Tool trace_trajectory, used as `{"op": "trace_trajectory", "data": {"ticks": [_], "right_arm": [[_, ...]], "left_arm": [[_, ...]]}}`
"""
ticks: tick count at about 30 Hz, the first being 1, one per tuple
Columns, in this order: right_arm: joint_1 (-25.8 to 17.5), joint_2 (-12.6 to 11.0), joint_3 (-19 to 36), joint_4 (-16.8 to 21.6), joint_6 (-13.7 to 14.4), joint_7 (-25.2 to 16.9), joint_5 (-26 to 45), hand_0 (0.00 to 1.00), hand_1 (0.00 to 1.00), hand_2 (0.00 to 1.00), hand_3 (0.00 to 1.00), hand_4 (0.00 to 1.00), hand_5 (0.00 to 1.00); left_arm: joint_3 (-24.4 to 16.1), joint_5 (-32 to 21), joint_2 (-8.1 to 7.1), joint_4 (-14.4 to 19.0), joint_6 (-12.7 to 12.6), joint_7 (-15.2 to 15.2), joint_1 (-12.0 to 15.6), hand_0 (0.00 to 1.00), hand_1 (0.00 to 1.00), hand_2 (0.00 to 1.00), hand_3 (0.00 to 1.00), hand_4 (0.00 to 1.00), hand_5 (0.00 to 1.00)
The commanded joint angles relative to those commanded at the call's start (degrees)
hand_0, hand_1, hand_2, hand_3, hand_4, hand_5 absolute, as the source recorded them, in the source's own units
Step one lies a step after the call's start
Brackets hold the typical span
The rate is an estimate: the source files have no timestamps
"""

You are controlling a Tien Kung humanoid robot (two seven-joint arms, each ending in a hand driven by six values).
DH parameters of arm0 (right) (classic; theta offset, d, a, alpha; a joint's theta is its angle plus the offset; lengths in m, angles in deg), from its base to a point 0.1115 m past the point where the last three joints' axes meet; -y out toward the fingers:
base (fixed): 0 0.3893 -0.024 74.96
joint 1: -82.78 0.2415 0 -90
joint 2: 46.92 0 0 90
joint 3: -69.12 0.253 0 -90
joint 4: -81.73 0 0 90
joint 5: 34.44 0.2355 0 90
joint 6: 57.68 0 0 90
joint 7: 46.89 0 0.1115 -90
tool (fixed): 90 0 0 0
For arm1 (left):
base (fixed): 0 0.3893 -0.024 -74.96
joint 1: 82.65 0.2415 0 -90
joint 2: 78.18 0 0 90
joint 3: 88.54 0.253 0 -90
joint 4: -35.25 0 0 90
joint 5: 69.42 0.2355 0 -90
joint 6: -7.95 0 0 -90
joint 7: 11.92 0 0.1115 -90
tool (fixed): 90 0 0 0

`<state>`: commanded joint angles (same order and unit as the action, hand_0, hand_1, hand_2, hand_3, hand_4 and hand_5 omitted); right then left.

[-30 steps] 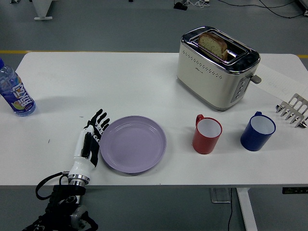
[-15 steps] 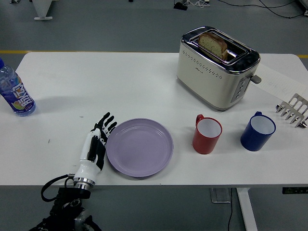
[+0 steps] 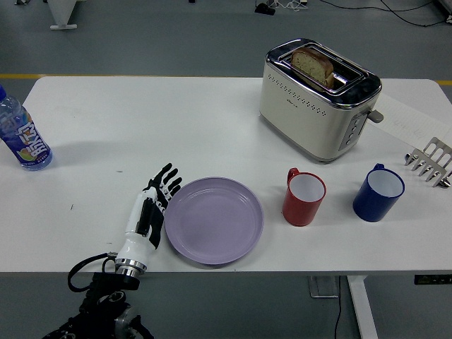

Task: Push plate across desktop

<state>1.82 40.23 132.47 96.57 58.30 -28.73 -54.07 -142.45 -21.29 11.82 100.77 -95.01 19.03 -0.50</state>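
Open w/ fingers straight & apart, holding nothing, left hand (image 3: pixel 150 213) touches the lilac plate's (image 3: pixel 214 219) left rim near the desk's (image 3: pixel 176 120) front edge. Red mug (image 3: pixel 304 197) sits just right of plate, blue mug (image 3: pixel 378 192) beyond.

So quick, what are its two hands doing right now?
Left hand: open, fingers straight, its side against the purple plate's left rim, holding nothing.
Right hand: not in view.

Single head view: high on the robot's side, facing forward and down over the white table (image 3: pixel 212 120), most of top visible.
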Motion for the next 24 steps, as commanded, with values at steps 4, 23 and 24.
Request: {"op": "trace_trajectory", "data": {"ticks": [4,23,24], "right_arm": [[0.08,-0.04,0.09,-0.01,-0.03,0.00,-0.15,0.551,0.451,0.564,0.580,0.298,0.467],[0.29,-0.23,0.16,-0.07,0.14,-0.19,-0.07,0.551,0.451,0.562,0.580,0.298,0.466],[0.27,-0.24,0.16,-0.07,0.14,-0.21,-0.07,0.551,0.451,0.562,0.580,0.298,0.466]], "left_arm": [[0.81,-0.30,0.00,0.15,0.13,-0.07,-0.22,0.864,0.875,0.915,0.914,0.514,0.998],[0.85,-0.14,0.00,0.27,0.03,-0.76,-0.75,0.862,0.873,0.915,0.913,0.513,0.998],[0.30,0.11,0.00,0.29,-0.08,-1.01,-0.73,0.862,0.873,0.915,0.913,0.513,0.998]]}}
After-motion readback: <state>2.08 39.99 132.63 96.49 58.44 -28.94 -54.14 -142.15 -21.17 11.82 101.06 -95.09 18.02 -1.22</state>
